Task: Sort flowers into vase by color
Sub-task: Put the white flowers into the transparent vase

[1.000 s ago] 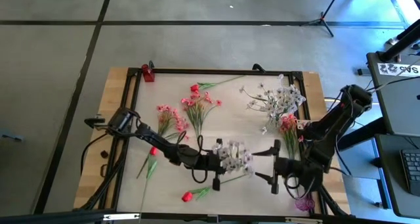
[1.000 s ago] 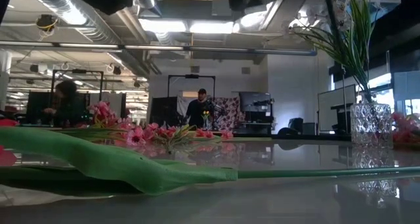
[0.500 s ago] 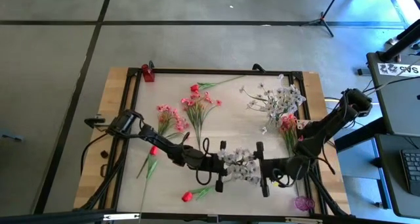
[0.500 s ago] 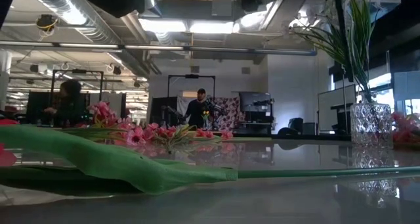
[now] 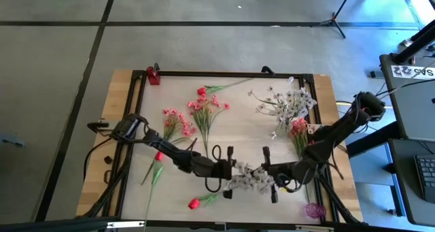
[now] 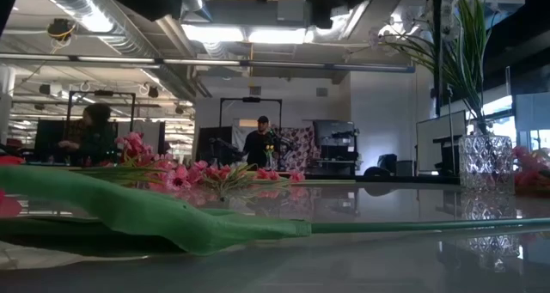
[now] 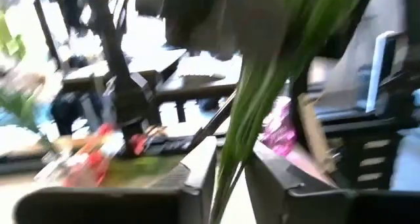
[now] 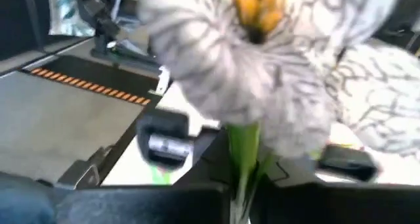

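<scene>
Both tools clamp white spray (image 5: 249, 179) stems near table front: left tool (image 5: 225, 172), right tool (image 5: 268, 175).

You've got green stems (image 7: 244, 135) pinched between the left gripper (image 7: 230, 178) fingers (image 7: 197, 175), bottom centre of frame. Blurred pink blossoms (image 7: 282, 129) right of centre.

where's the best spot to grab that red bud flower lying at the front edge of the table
Take the red bud flower by its green stem, just past the bud, coming straight down from above. It lies flat on the table by itself, bud toward the left, stem running right, so fingers should straddle the stem crosswise. Both the left tool and right tool are busy above the white spray.
</scene>
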Controlling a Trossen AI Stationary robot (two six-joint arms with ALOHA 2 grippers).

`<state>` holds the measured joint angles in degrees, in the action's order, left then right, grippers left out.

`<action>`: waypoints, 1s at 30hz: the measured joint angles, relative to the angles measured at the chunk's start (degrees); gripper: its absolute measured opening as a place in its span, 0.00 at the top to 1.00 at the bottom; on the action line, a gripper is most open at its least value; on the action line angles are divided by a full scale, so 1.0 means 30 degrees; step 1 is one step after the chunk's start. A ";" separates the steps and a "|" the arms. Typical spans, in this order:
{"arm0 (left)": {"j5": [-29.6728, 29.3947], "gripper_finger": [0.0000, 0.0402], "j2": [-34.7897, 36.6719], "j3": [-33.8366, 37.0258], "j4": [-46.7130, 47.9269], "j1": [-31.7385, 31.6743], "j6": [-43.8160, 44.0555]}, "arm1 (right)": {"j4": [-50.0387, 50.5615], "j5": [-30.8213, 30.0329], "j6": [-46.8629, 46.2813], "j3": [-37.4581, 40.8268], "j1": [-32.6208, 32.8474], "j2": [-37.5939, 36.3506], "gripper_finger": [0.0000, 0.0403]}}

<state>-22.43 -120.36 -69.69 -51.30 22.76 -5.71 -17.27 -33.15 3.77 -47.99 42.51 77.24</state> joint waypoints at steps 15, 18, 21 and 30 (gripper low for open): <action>-0.7251 0.62 0.0081 0.0022 0.2679 0.3034 0.1426 | 1.8048 -1.7490 -0.9318 -0.0029 0.8476 -0.7546 0.98; -0.7284 0.63 0.0081 0.0022 0.2673 0.2894 0.1522 | 2.2955 -1.8100 -1.2922 -0.0029 0.9953 -0.8844 0.99; -0.7310 0.63 0.0081 0.0022 0.2683 0.2700 0.1630 | 2.6064 -1.7998 -1.5035 -0.0022 1.0381 -1.0173 0.98; -0.7295 0.63 0.0088 0.0029 0.2824 0.2554 0.2231 | 3.1759 -1.5610 -1.8474 0.0001 1.0336 -1.3225 0.99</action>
<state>-44.31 -120.09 -69.60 -42.83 30.42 0.98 78.01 -79.98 -51.66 -47.98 73.52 37.57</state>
